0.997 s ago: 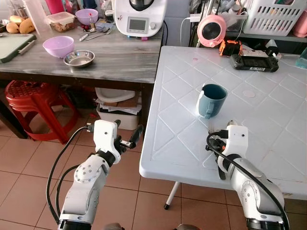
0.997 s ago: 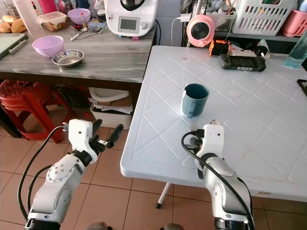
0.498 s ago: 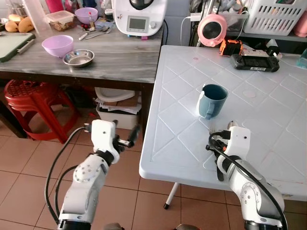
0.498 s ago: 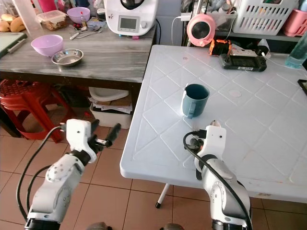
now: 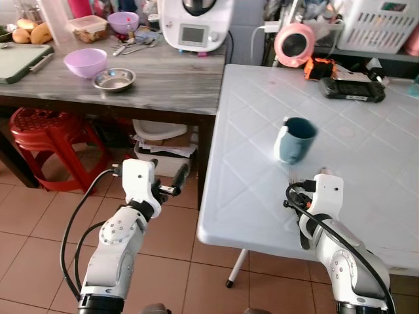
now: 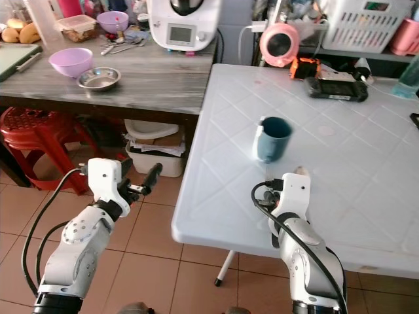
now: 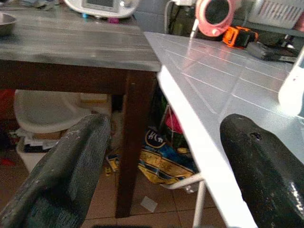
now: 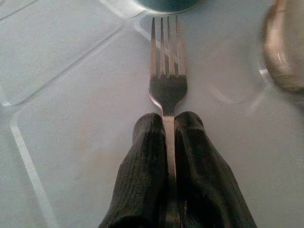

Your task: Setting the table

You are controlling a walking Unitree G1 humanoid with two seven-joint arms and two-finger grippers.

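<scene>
Because the right pincer (image 8: pixel 169 142) pinches the thin silver metal fork (image 8: pixel 167 71) only at its neck, the fork could pivot or slip between the fingers, and its tines, pointing straight ahead at the teal ceramic mug (image 5: pixel 294 139) just beyond them, could knock the mug if the arm pushes forward. The right arm reaches low over the white plastic tabletop (image 5: pixel 366 124), its pincer closed on the fork, which lies nearly level with the surface. The left pincer (image 7: pixel 156 161) hovers beside the tabletop's edge above the tiled floor, fingers spread wide and holding nothing.
</scene>
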